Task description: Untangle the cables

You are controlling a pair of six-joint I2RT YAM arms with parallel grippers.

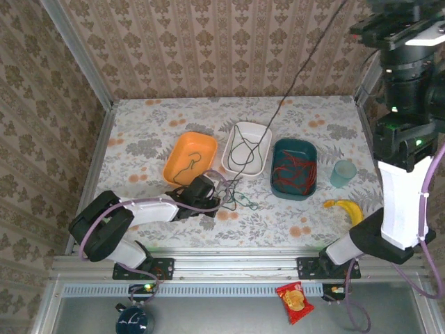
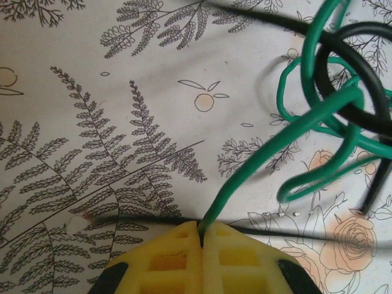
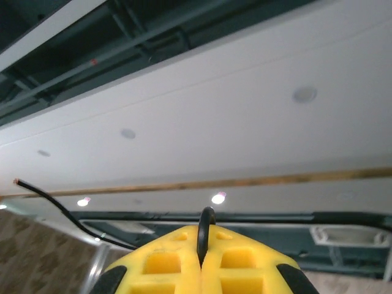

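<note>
A tangle of green cable (image 1: 242, 200) and black cable lies on the flowered table, in front of the white tray. My left gripper (image 2: 202, 228) is low over the table just left of the tangle, its yellow fingers shut on one green strand (image 2: 269, 147). That strand runs up to green loops wound around a black cable (image 2: 361, 79). A long black cable (image 1: 306, 66) rises taut from the tangle toward the top right. My right gripper (image 3: 202, 245) is raised high facing the ceiling, shut on a bend of that black cable (image 3: 205, 223), whose free end (image 3: 43, 193) hangs to the left.
An orange tray (image 1: 174, 163) holds a thin dark cable, a white tray (image 1: 261, 132) a black one, and a teal tray (image 1: 281, 149) red ones. A teal cup (image 1: 343, 172) and a banana (image 1: 345, 208) lie at the right. A snack packet (image 1: 295, 301) lies below the table's edge.
</note>
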